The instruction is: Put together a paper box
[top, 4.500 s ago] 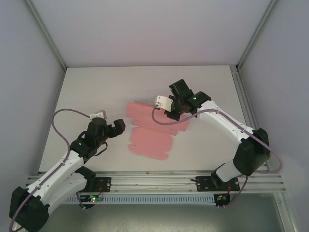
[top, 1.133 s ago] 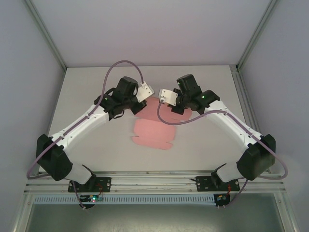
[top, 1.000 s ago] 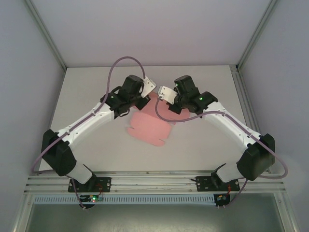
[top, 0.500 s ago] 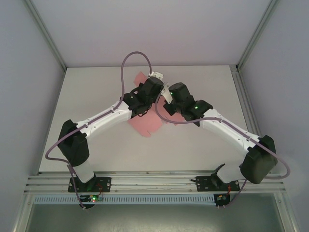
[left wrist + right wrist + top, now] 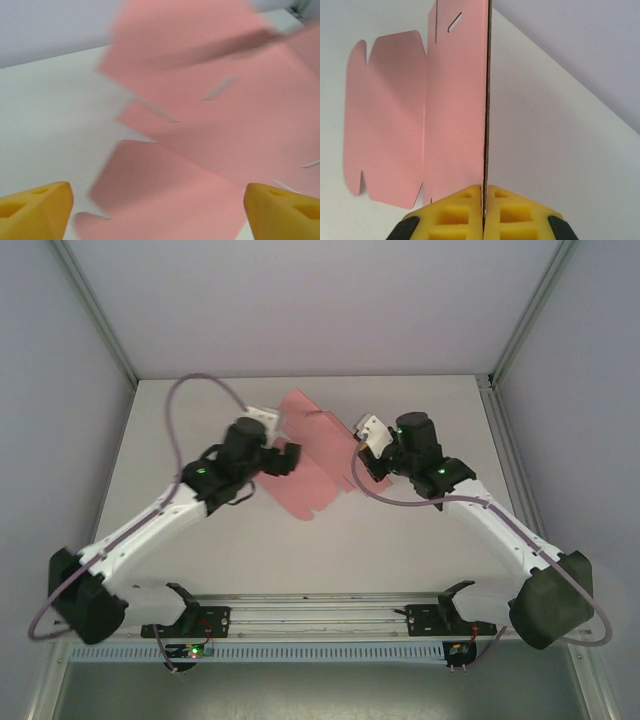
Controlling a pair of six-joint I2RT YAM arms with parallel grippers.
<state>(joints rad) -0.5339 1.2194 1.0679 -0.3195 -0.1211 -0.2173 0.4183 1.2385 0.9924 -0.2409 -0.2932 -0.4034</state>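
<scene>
Paper box (image 5: 318,465): flat pink die-cut sheet, centre of top view, between both arms.
Left gripper (image 5: 160,210): jaws wide apart, facing sheet.
Right gripper (image 5: 484,200): clamped on sheet's upright edge.

The paper box (image 5: 312,465) is plain pink all over; its cut edge looks dark brown. The pads (image 5: 32,210) of the left hand (image 5: 157,210) and those of the right hand (image 5: 484,197) are bright yellow. The tabletop (image 5: 420,550) is white. Both arms (image 5: 150,530) are white with black joints, and their cables (image 5: 190,390) are pale purple.
</scene>
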